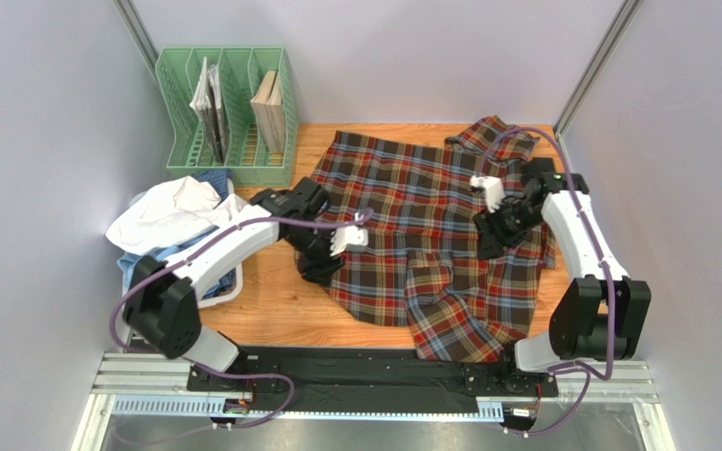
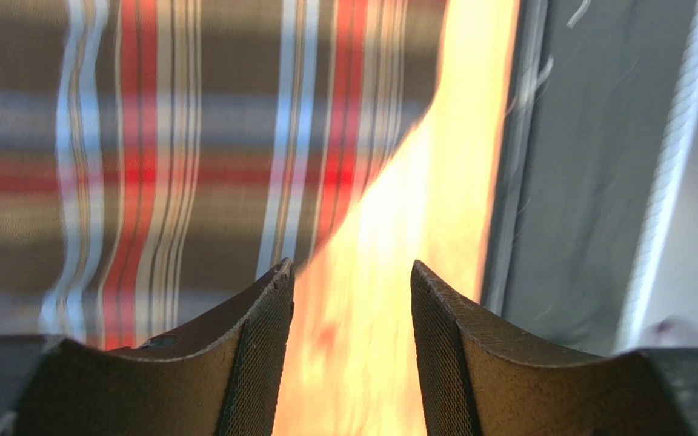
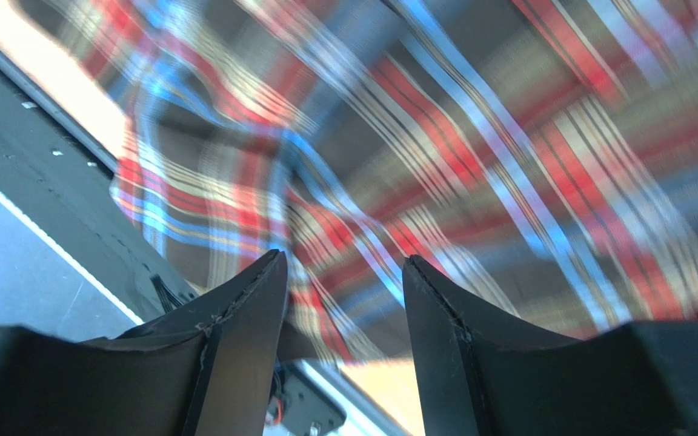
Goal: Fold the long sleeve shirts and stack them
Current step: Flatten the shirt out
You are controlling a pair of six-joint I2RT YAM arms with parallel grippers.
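The tartan shirt [image 1: 421, 225] lies spread out on the wooden table [image 1: 280, 301], with a flap folded over at the front [image 1: 449, 310]. My left gripper [image 1: 322, 265] hovers over the shirt's left edge. In the left wrist view [image 2: 351, 272] it is open and empty, with tartan [image 2: 143, 163] to the left and bare wood [image 2: 389, 236] between the jaws. My right gripper [image 1: 490, 242] is over the shirt's right half. In the right wrist view [image 3: 343, 263] it is open and empty above blurred tartan [image 3: 471, 145]. A white shirt [image 1: 172, 211] and a light blue shirt [image 1: 139, 263] lie heaped at the left.
A green file rack [image 1: 228, 113] with papers stands at the back left. The heaped shirts sit in a white basket [image 1: 219, 293] at the table's left edge. A black mat and metal rail [image 1: 355, 371] run along the near edge. Grey walls close in on both sides.
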